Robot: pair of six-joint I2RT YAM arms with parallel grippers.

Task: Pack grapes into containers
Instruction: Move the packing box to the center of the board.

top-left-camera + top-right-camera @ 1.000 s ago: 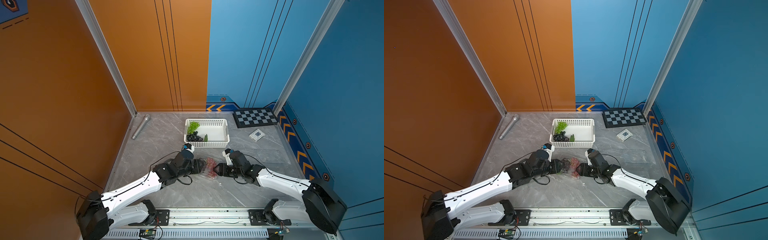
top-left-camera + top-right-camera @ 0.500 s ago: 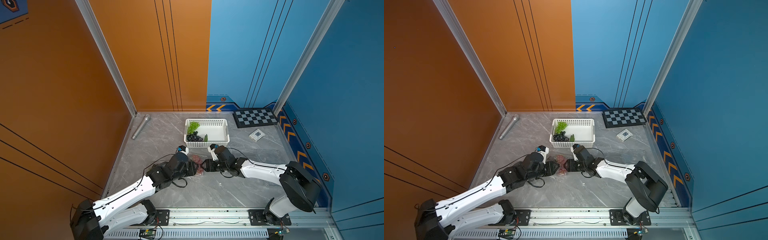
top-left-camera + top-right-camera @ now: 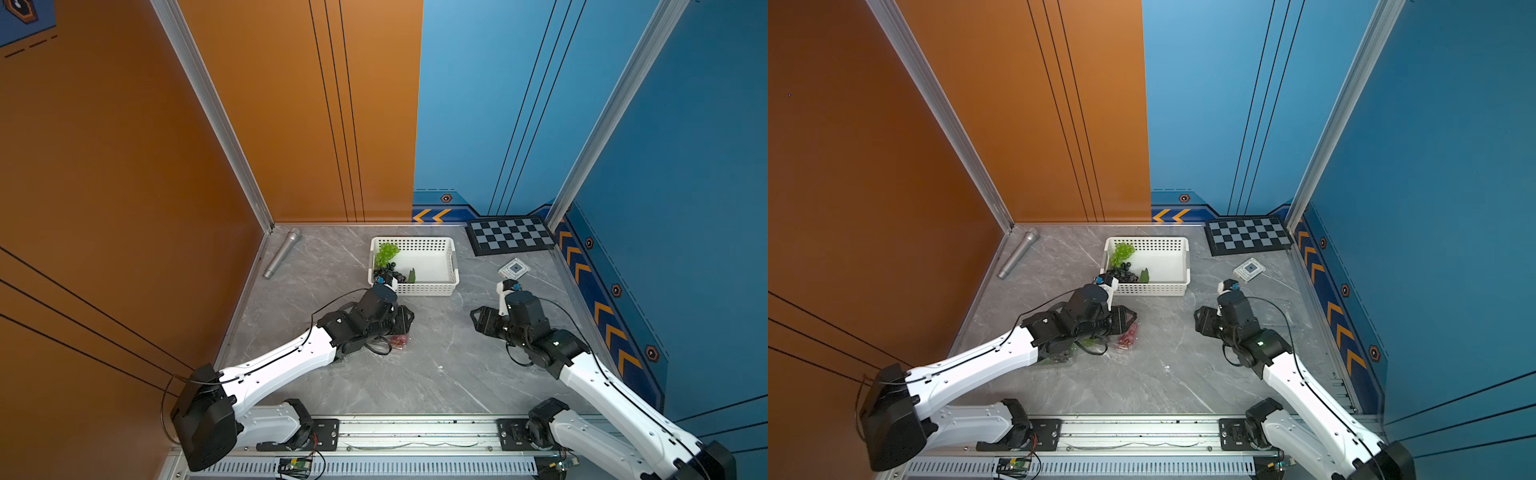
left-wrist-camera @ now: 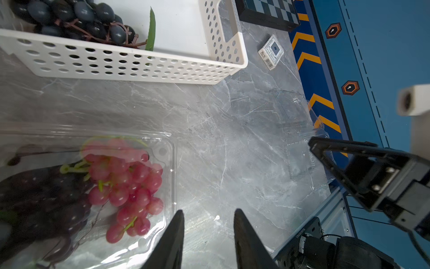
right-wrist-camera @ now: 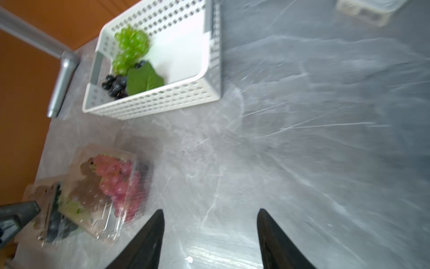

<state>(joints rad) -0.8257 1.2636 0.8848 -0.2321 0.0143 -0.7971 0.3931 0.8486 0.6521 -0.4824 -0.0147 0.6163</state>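
- Lower left of L wrist view: clear container [image 4: 168,151] on grey counter [image 4: 232,139], holding red grapes [image 4: 130,186] + a dark bunch [image 4: 41,202].
- Container's edge sits just beside one tip of L jaws; grapes off to that side, not betw. the tips.
- L jaws: parted, nothing gripped, bare counter in the gap.
- R jaws: spread wide, empty; container well apart, lower left in R wrist view.
- Both top views: container mid-frame, just below L jaws; R jaws off to the right.
- White basket [image 3: 452,266] higher in frame: green grapes [image 3: 386,250], dark grapes [image 3: 388,275], leaf [image 3: 411,275] at its left end.
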